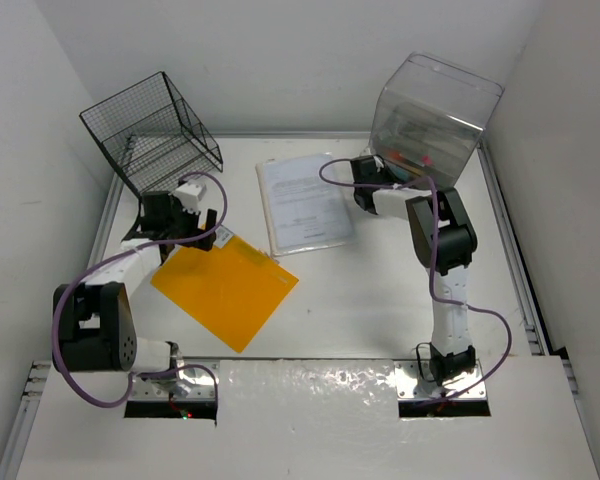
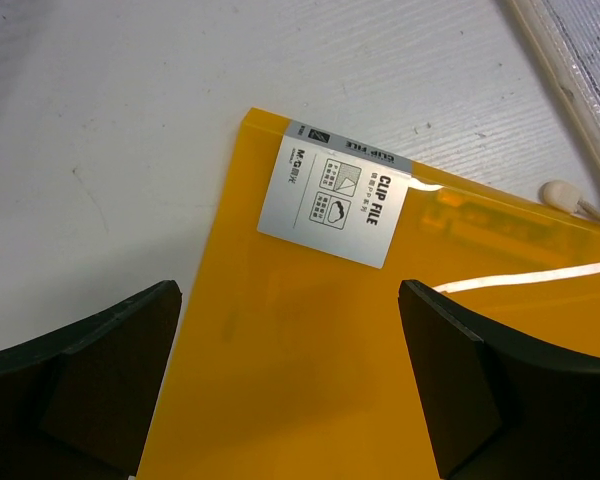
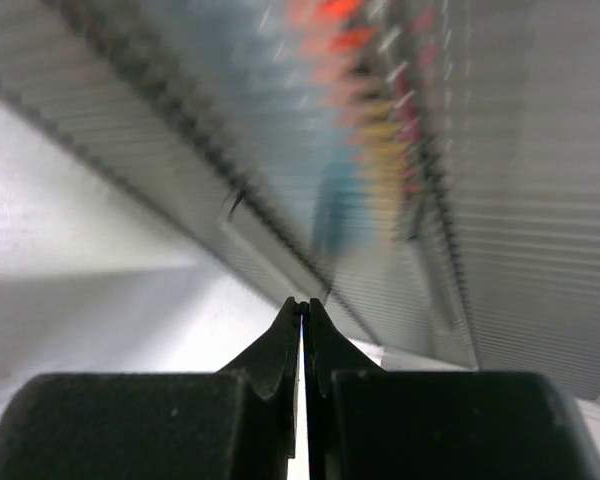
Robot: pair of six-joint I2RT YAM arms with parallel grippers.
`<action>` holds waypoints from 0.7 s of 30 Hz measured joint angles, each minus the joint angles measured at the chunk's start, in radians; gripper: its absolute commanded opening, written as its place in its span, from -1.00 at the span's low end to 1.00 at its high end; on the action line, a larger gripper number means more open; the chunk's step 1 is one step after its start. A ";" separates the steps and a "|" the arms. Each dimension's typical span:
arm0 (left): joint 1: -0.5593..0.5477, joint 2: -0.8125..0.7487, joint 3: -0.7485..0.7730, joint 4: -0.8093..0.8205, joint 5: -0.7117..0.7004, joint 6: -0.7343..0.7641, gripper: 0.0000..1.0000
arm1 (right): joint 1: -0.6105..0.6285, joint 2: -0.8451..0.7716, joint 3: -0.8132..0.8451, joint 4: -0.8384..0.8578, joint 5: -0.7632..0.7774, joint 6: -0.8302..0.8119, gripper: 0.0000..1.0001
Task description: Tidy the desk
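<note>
Top external: white counter (image 1: 380,310) fills mid-frame. Clear drawer box (image 1: 435,115) upper right; right claw (image 3: 302,325) pressed together close before it. Orange clip file (image 1: 225,285) centre-left, flat; left claw (image 2: 290,330) spread apart over its labelled corner. Likely step: grasping file. Next: lower, close on edge.

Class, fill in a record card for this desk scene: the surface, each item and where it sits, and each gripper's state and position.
surface: white desk with silver rails
far left corner: black wire rack
far right corner: clear drawer box, coloured items inside
centre: printed papers, lying flat
near left: orange clip file, lying flat, silver label at one corner
left gripper: open, above the file's labelled corner
right gripper: shut, nothing between its fingers, close to the drawer box front; contact unclear
</note>
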 measured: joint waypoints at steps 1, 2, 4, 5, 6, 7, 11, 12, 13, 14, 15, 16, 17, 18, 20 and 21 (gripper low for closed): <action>0.000 0.003 0.001 -0.001 0.002 0.000 0.78 | 0.000 0.000 -0.010 0.003 0.000 0.002 -1.00; 0.000 0.006 0.002 -0.001 0.002 0.000 0.78 | 0.001 -0.002 -0.018 0.002 -0.002 0.005 -1.00; 0.000 0.008 0.003 -0.004 0.005 0.000 0.78 | 0.009 -0.014 -0.044 -0.008 -0.016 0.013 -1.00; 0.000 0.008 0.004 -0.005 0.005 0.001 0.78 | 0.012 -0.032 -0.063 -0.019 -0.025 0.022 -1.00; 0.000 0.008 0.005 -0.008 0.005 0.001 0.78 | 0.019 -0.054 -0.082 -0.032 -0.038 0.033 -1.00; 0.000 0.008 0.007 -0.011 0.005 0.001 0.78 | 0.031 -0.085 -0.100 -0.054 -0.055 0.050 -0.97; 0.000 0.008 0.019 -0.025 0.006 0.005 0.77 | 0.101 -0.265 -0.116 -0.210 -0.279 0.186 -0.13; 0.000 0.008 0.022 -0.029 0.008 0.007 0.77 | 0.120 -0.323 -0.116 -0.247 -0.374 0.229 -0.09; 0.000 0.008 0.023 -0.033 0.009 0.008 0.78 | 0.132 -0.378 -0.122 -0.268 -0.489 0.267 -0.07; 0.000 0.008 0.025 -0.038 0.009 0.011 0.78 | 0.142 -0.435 -0.140 -0.265 -0.605 0.320 -0.05; 0.000 0.008 0.026 -0.043 0.010 0.013 0.78 | 0.147 -0.488 -0.171 -0.246 -0.711 0.383 -0.05; 0.000 0.008 0.027 -0.048 0.011 0.015 0.78 | 0.147 -0.541 -0.225 -0.207 -0.819 0.462 -0.06; 0.000 0.008 0.028 -0.050 0.011 0.018 0.78 | 0.146 -0.589 -0.289 -0.164 -0.914 0.552 -0.07; 0.000 0.008 0.028 -0.053 0.012 0.019 0.78 | 0.144 -0.618 -0.353 -0.120 -0.987 0.645 -0.09; 0.000 0.008 0.029 -0.058 0.012 0.020 0.77 | 0.145 -0.640 -0.519 0.015 -1.104 0.873 -0.12; 0.000 0.008 0.029 -0.061 0.013 0.021 0.77 | 0.151 -0.638 -0.624 0.106 -1.138 0.995 -0.12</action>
